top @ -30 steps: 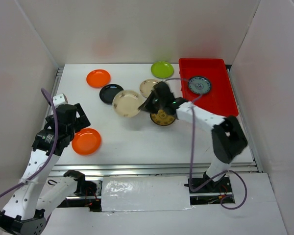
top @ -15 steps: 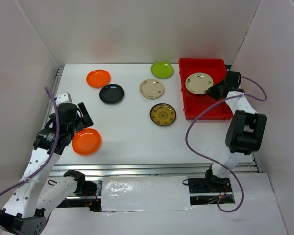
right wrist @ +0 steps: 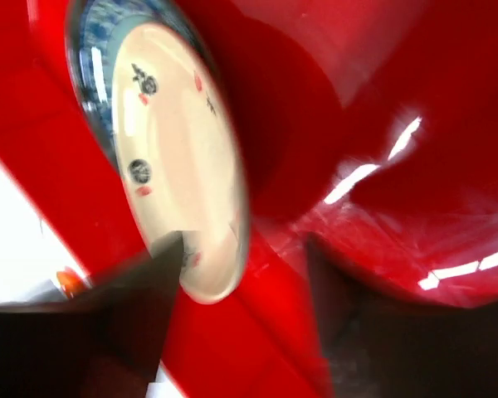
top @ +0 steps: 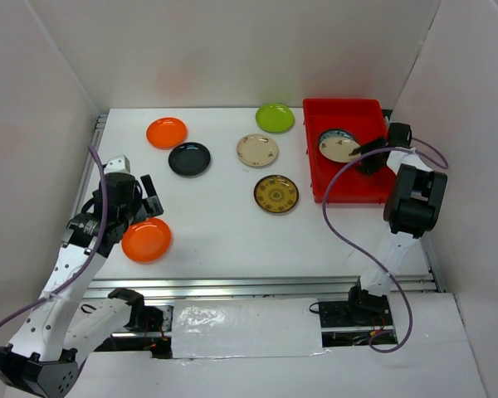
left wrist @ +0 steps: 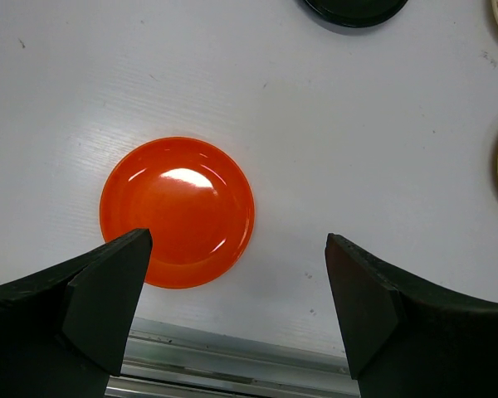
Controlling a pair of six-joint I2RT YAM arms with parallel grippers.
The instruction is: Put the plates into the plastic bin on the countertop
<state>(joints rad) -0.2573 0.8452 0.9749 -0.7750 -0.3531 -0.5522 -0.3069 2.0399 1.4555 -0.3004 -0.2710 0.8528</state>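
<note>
Plates (top: 257,150) lay six on the white countertop (top: 216,224) between white walls (top: 232,50), two stacked in the red bin (top: 349,112) at far right. Left gripper (left wrist: 236,240) gaped wide above the near orange plate (left wrist: 177,211); right gripper (right wrist: 242,240) stood parted at the binned cream plate (right wrist: 183,149)'s rim.

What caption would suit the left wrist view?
Open left gripper poised above an orange plate on the white countertop.

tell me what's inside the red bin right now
In the red bin lies a cream plate stacked on a blue-white patterned plate; only that plate's rim shows, the rest is covered. The right claw sits by the cream plate's edge.
</note>
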